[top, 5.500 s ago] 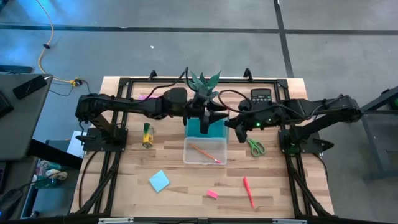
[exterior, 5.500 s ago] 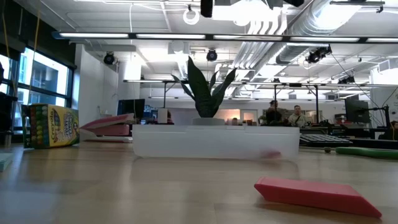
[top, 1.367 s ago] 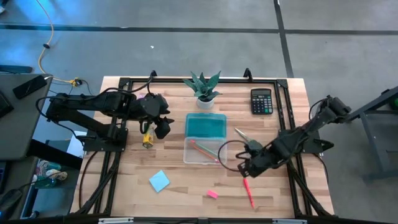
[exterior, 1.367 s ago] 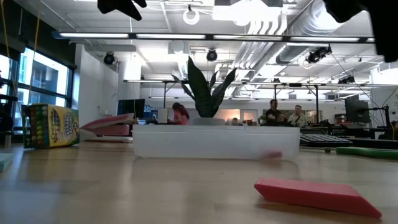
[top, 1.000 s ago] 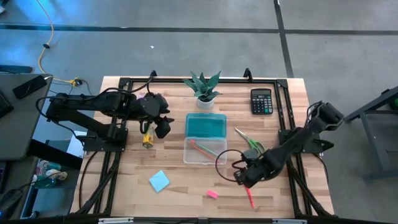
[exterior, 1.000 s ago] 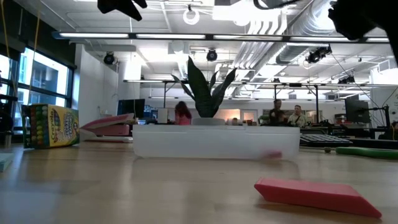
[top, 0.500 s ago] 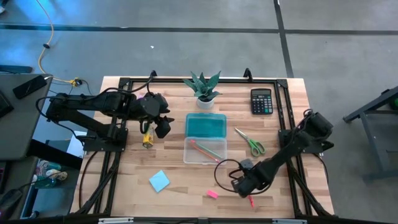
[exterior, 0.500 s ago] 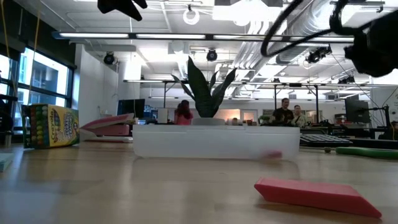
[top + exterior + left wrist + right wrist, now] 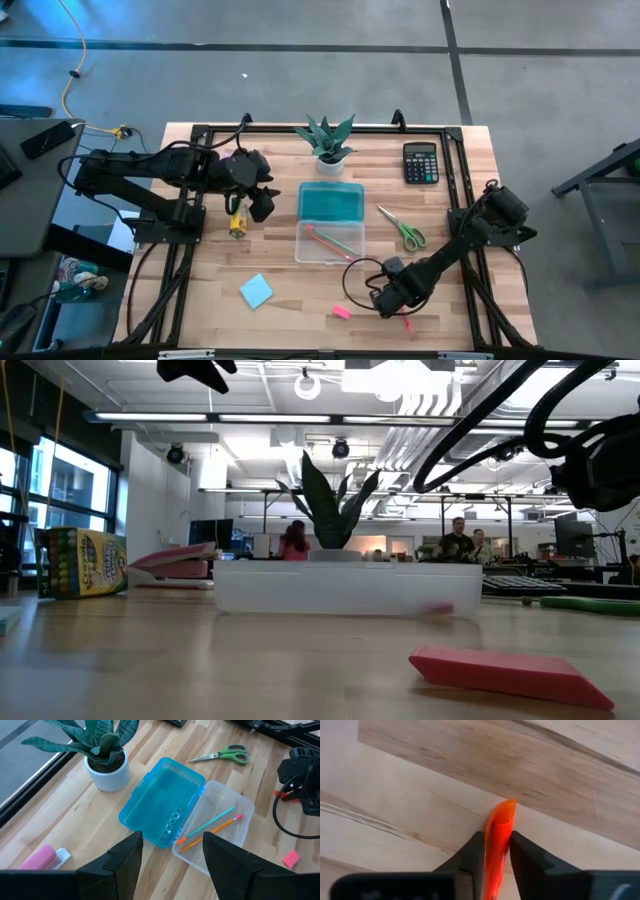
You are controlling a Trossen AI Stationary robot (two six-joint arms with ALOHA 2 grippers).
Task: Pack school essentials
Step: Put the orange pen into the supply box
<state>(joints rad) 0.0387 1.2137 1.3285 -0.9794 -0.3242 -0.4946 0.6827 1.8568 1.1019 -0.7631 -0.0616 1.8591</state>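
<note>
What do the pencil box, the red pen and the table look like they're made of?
The pencil box looks like plastic: a clear tray showing the pencils inside, with a glossy translucent blue lid. The red pen, between the right gripper fingers, seems smooth, slightly translucent plastic. The table looks like pale wood planks with visible grain.
</note>
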